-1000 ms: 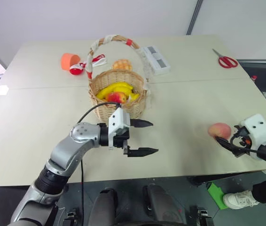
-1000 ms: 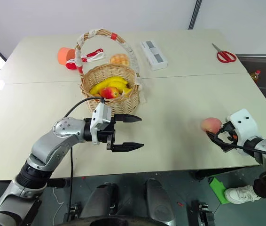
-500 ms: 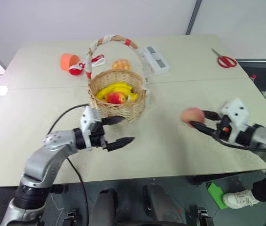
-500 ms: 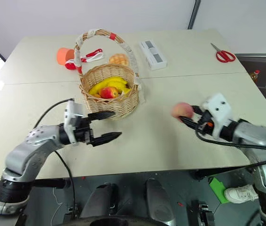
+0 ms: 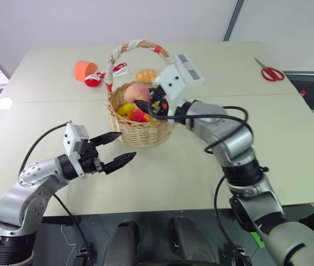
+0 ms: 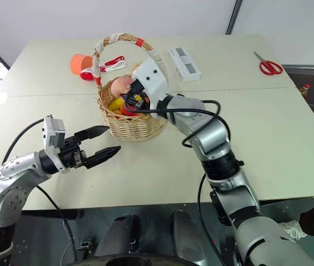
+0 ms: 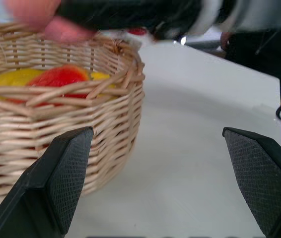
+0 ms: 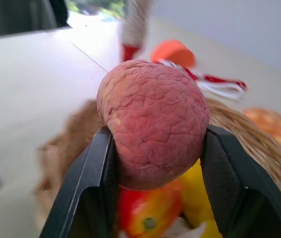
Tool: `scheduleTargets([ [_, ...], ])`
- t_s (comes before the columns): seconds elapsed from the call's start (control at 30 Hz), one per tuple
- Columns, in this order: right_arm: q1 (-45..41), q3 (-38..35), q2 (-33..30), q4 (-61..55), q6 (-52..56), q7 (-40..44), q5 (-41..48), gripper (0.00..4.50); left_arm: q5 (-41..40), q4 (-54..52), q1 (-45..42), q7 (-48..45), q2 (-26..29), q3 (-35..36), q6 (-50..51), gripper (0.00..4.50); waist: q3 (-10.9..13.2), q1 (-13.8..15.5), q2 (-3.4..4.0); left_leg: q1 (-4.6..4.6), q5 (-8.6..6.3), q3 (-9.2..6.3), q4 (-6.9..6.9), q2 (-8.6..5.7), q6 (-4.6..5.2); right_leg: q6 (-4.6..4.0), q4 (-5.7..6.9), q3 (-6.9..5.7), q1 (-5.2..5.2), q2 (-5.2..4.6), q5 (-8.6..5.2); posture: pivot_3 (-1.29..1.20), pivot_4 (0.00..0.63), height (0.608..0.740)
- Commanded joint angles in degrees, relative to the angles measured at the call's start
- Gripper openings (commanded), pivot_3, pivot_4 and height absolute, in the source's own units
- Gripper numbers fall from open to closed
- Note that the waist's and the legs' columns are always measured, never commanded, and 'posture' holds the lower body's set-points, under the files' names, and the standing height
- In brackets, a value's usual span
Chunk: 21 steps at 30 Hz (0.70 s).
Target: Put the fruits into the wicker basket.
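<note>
The peach [image 8: 153,121] is clamped between the two black fingers [image 8: 88,198] of the right tool [image 5: 144,103], which closes on its sides and holds it in the air just above the open mouth of the wicker basket [image 5: 140,132]. The basket stands on the counter [image 5: 51,127] a little left of the middle, its tall arched handle [image 5: 136,46] wrapped in white cloth with red tape bands. Inside it, directly under the peach, lie a red-and-yellow mango-like fruit [image 5: 138,115] and yellow bananas [image 5: 125,108]. The right arm reaches in from the right, over the basket's right rim.

The left tool [image 5: 115,151] hangs over the counter just near and left of the basket, pointing toward it, its fingers [image 7: 63,173] spread wide and holding nothing; it is close to the basket's wall but apart from it.

Beyond the basket, on the far side, a round tan bun [image 5: 145,75] with a criss-cross pattern lies on the counter. To the far left of the basket an orange cup [image 5: 84,70] lies on its side, with a red-and-white item [image 5: 94,81] just beside it. A white rectangular box [image 5: 188,68] sits to the far right of the handle, and red-handled scissors [image 5: 271,71] lie well apart at the far right of the counter.
</note>
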Motion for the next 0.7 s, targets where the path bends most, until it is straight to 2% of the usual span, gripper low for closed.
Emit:
scheduleTargets([
  [0.03, -0.3, -2.1, 0.5, -4.1, -4.7, 0.4, -0.5, 4.26, -1.0, -2.7, 0.3, 1.2, 0.0, 0.4, 0.0, 4.50, 0.0, -0.2, 0.00, -0.06, 0.00, -0.01, 0.00, 0.02, 0.00, 0.00, 0.01, 0.00, -0.06, 0.03, 0.00, 0.00, 0.150, 0.740],
  [0.07, 0.9, -2.3, -0.8, -7.3, -5.8, 2.8, 0.6, 4.46, -1.0, -2.9, 0.5, 1.4, 0.0, 0.4, 0.0, 4.50, 0.0, -0.3, 0.00, -0.05, 0.00, -0.01, 0.00, 0.02, 0.00, 0.00, 0.02, 0.00, -0.07, 0.05, 0.00, 0.00, 0.150, 0.740],
  [0.13, 4.6, -3.7, -4.2, -14.3, -6.1, 8.0, 4.3, 4.46, -1.1, -2.9, 0.6, 1.7, 0.1, 0.5, -0.2, 4.50, 0.0, -0.3, 0.00, -0.06, 0.00, -0.03, -0.01, 0.05, 0.01, 0.00, 0.02, -0.01, -0.08, 0.11, 0.00, 0.00, 0.150, 0.740],
  [0.23, 12.9, -10.7, -9.8, -24.1, -0.2, 13.2, 13.5, 4.46, -0.8, -2.5, 0.5, 2.0, 0.0, 0.9, -0.9, 4.50, 0.0, 0.1, -0.01, -0.10, -0.01, -0.13, -0.03, 0.04, 0.02, 0.00, -0.02, -0.08, -0.02, 0.11, -0.01, 0.00, 0.150, 0.740],
  [0.37, 20.6, -17.4, -14.7, -25.7, 2.8, 12.7, 16.2, 4.46, -0.9, -0.9, -1.6, 2.7, -1.3, 1.4, -2.6, 4.50, 0.0, -0.2, -0.01, -0.05, -0.01, -0.05, 0.03, 0.03, 0.03, 0.02, -0.05, -0.06, 0.02, 0.08, 0.00, 0.00, 0.150, 0.740],
  [0.5, 19.8, -16.5, -11.0, -19.9, -0.4, 6.5, 12.3, 4.46, -0.8, 1.4, -6.2, 3.6, -3.3, 0.7, -3.6, 4.50, 0.0, -0.7, 0.00, 0.17, -0.01, 0.11, 0.03, 0.05, 0.03, -0.01, -0.03, 0.06, 0.13, 0.40, 0.00, 0.00, 0.150, 0.740],
  [0.7, 11.9, -13.8, -1.2, -5.0, -9.1, 0.6, 6.9, 4.46, -0.4, 2.4, -8.2, 3.4, -4.2, -0.2, -4.0, 4.50, 0.0, -1.7, 0.01, 0.19, -0.01, 0.11, -0.08, 0.14, 0.02, -0.08, 0.12, 0.05, 0.04, 0.58, -0.02, 0.00, 0.150, 0.740],
])
